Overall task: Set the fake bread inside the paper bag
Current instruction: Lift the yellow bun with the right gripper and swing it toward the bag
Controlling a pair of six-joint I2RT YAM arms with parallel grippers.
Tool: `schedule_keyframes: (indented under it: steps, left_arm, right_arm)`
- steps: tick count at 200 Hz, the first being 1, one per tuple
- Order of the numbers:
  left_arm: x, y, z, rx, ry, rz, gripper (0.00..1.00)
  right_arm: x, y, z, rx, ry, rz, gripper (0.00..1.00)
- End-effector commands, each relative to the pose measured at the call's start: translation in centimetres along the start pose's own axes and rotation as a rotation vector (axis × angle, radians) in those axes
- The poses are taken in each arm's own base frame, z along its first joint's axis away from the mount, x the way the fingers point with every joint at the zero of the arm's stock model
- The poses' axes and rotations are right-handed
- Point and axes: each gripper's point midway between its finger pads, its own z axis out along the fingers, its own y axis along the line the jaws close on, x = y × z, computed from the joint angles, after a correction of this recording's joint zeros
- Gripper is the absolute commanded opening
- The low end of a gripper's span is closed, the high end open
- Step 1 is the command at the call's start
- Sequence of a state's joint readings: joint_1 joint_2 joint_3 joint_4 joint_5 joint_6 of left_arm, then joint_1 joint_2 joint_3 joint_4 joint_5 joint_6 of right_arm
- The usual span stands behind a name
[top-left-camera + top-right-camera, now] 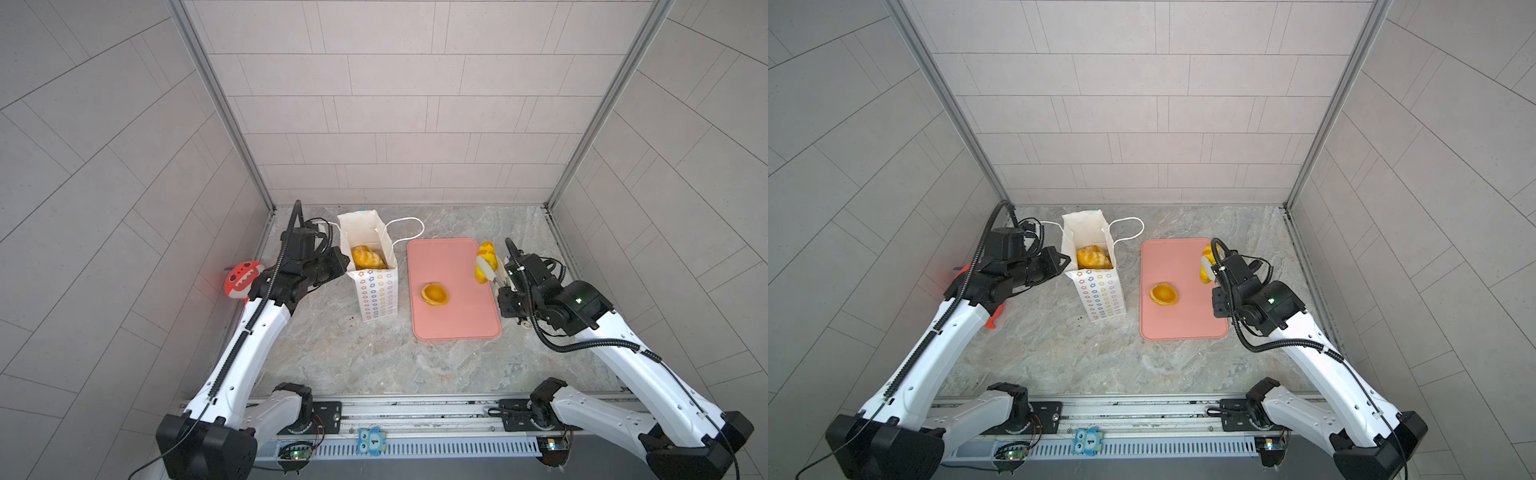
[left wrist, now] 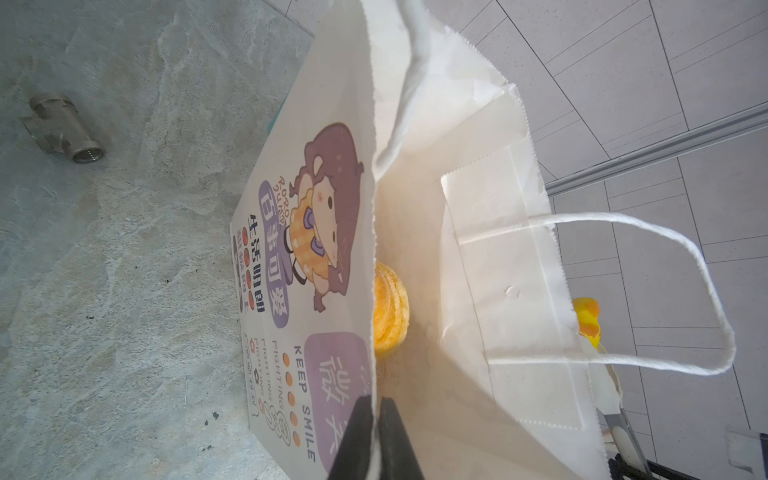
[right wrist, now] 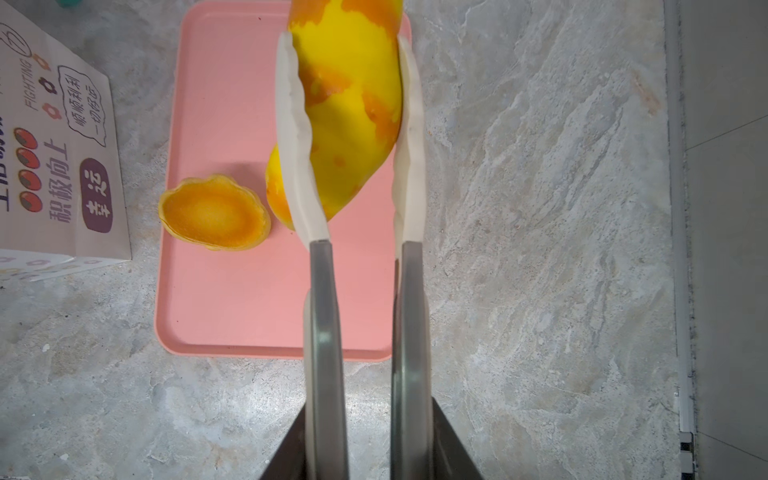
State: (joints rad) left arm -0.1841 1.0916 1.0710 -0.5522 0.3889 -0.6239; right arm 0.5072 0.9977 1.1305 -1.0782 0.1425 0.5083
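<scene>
The white paper bag (image 1: 376, 297) (image 1: 1100, 297) stands upright and open left of the middle. My left gripper (image 1: 344, 266) (image 2: 377, 419) is shut on its near-left rim, pinching the printed wall (image 2: 324, 249). Ridged golden fake bread (image 1: 366, 257) (image 1: 1093, 257) (image 2: 390, 307) lies inside the bag. My right gripper (image 1: 486, 266) (image 3: 347, 45) is shut on a long yellow-orange loaf (image 3: 353, 104) (image 1: 485, 251), held above the right far edge of the pink tray (image 1: 453, 320) (image 3: 232, 291). An orange tart (image 1: 435, 294) (image 1: 1163, 294) (image 3: 214, 212) lies on the tray.
A red toy (image 1: 240, 279) lies by the left wall behind my left arm. A small metal pipe fitting (image 2: 62, 129) sits on the stone tabletop beyond the bag. The bag's cord handle (image 1: 409, 226) hangs toward the tray. Tiled walls close in three sides.
</scene>
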Motion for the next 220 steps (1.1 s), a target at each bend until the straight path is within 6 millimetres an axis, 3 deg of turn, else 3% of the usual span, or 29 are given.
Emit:
schedule_keyframes:
  steps: [1,135,220]
  left_arm:
    - [0.2,-0.2,-0.5,-0.003,0.002,0.014,0.1]
    - [0.1,-0.2,-0.7,-0.007,-0.001,0.016,0.1]
    - [0.0,-0.3,-0.7,-0.004,-0.002,0.014,0.1]
  right_arm:
    - [-1.4,-0.4,-1.0,0.017,-0.036,-0.019,0.36]
    - [-9.1,0.1,-6.2,-0.001,-0.199,-0.043,0.36]
    - [-11.6,1.5,-8.5,-0.079,-0.262,-0.037,0.36]
